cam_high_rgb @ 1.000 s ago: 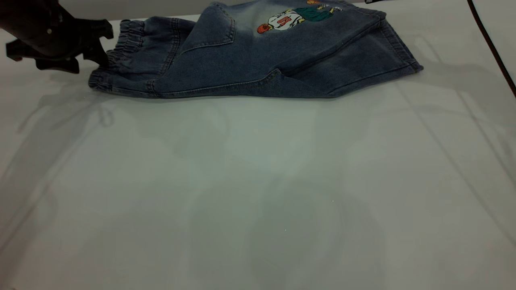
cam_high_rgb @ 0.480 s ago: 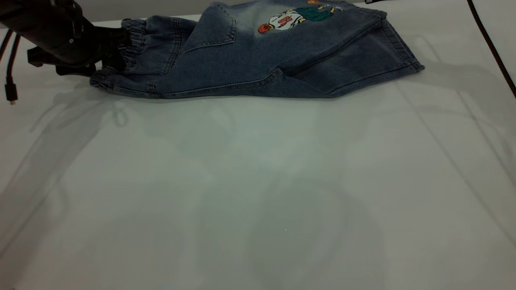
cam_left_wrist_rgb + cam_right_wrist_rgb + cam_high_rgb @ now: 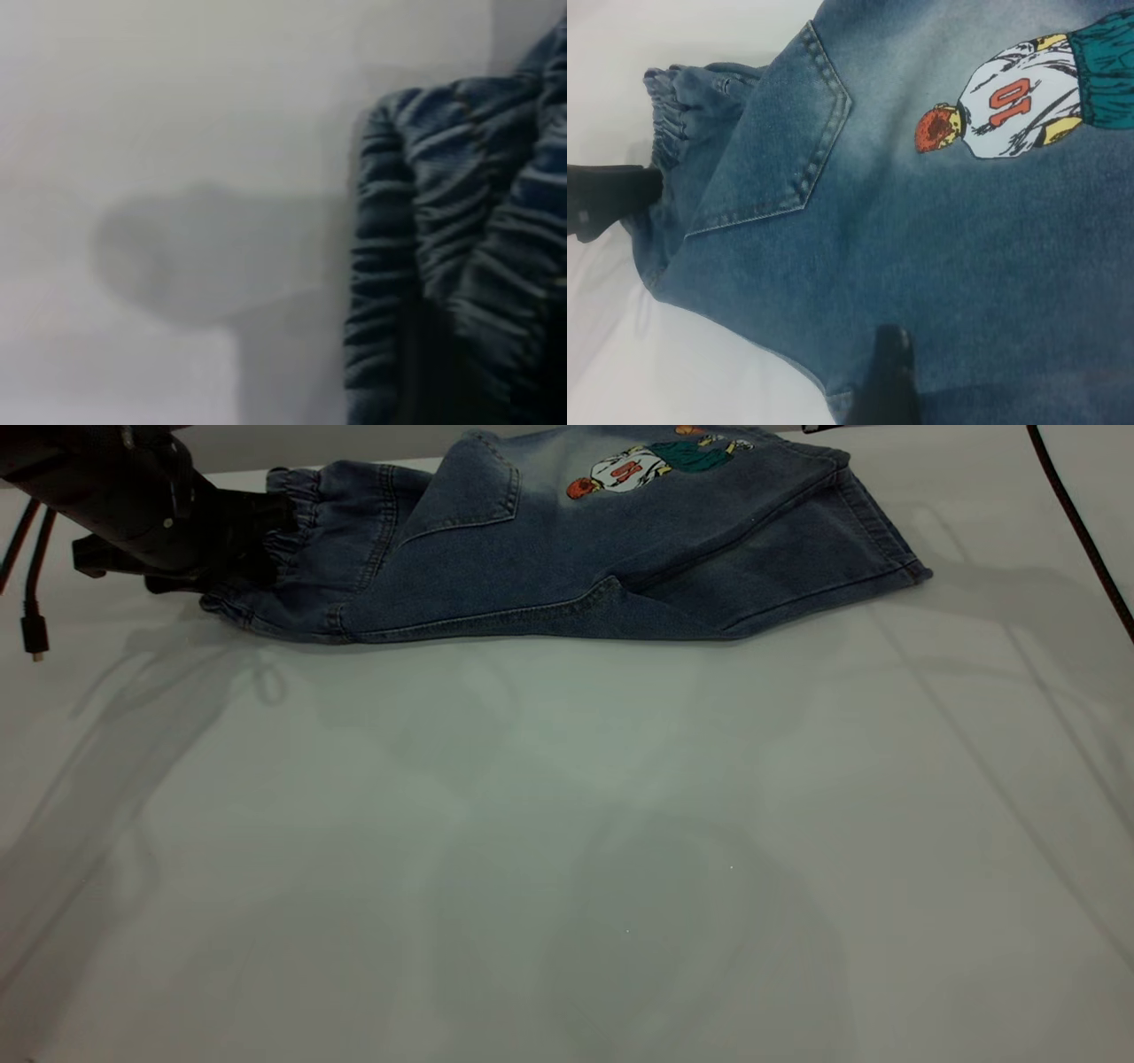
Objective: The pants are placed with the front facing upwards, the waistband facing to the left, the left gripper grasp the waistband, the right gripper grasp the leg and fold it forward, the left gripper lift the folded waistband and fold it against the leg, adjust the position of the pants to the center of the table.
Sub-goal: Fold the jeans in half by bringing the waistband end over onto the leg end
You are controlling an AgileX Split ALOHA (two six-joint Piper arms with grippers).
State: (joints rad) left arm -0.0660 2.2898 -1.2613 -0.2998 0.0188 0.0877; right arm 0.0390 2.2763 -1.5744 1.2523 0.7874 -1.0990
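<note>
The blue denim pants [image 3: 567,549] lie folded lengthwise at the far side of the table [image 3: 567,850], with the cartoon print [image 3: 651,462] facing up. The gathered waistband [image 3: 297,527] points left. My left gripper [image 3: 259,545] has pushed onto the waistband's end, its fingers closed in on the gathered cloth. In the left wrist view the ruffled waistband [image 3: 452,221] is very close. My right gripper [image 3: 966,398] hovers over the pants [image 3: 939,230] near the print [image 3: 1010,106]. One dark finger [image 3: 890,376] shows, with nothing held.
A black cable [image 3: 1076,518] runs along the table's right edge. Another cable with a plug [image 3: 34,633] hangs beside the left arm. The near half of the table is bare white surface.
The left gripper has moved right, from beside the waistband's end onto it. The waistband's end has shifted slightly right. The rest of the pants lie as before.
</note>
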